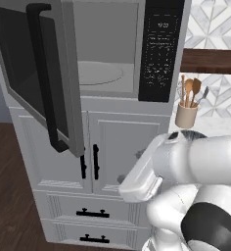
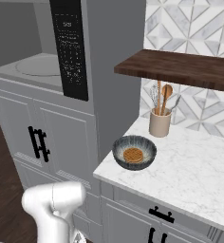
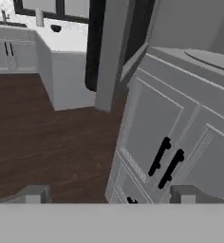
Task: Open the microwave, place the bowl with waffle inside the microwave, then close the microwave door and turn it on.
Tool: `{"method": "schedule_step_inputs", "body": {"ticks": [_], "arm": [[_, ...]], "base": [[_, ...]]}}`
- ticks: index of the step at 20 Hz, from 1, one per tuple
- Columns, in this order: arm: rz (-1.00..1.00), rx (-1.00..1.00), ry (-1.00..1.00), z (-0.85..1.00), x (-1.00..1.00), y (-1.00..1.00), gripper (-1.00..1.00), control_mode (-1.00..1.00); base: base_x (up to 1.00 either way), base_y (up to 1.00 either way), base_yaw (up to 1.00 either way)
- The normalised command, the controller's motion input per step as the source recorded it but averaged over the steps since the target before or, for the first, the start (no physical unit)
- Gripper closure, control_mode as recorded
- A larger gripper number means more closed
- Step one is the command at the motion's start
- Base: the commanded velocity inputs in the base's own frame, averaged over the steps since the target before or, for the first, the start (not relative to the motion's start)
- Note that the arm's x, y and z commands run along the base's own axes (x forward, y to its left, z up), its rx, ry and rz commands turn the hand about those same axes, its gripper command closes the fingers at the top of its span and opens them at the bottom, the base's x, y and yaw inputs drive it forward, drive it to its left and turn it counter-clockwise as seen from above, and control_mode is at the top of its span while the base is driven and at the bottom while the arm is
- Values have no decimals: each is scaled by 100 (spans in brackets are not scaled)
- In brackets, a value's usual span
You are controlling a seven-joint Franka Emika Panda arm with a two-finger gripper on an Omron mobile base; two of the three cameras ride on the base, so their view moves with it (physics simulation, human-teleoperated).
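Microwave (image 1: 107,49) built into a tall cabinet unit, above paired cabinet doors (image 1: 90,152) with drawers (image 1: 93,213) below. Microwave door (image 1: 36,73) swung open to the left; keypad panel (image 1: 159,49) on the right of the cavity, turntable (image 1: 99,73) inside. Bench (image 2: 190,175) adjoining the unit's right side. Bowl (image 2: 134,152) on the bench near its left edge, waffle (image 2: 133,154) inside. Utensil cup (image 2: 160,122) behind the bowl, under a wall shelf (image 2: 180,69).
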Motion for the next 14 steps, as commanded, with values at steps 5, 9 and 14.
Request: {"method": "schedule_step_inputs", "body": {"ticks": [5,9,14], "arm": [[22,72,34,37,73,-53,-100,-100],[23,73,44,37,78,9,-100,-100],[6,50,61,33,50,65,-100,-100]], "base": [[0,0,0],[0,0,0],[0,0,0]]}}
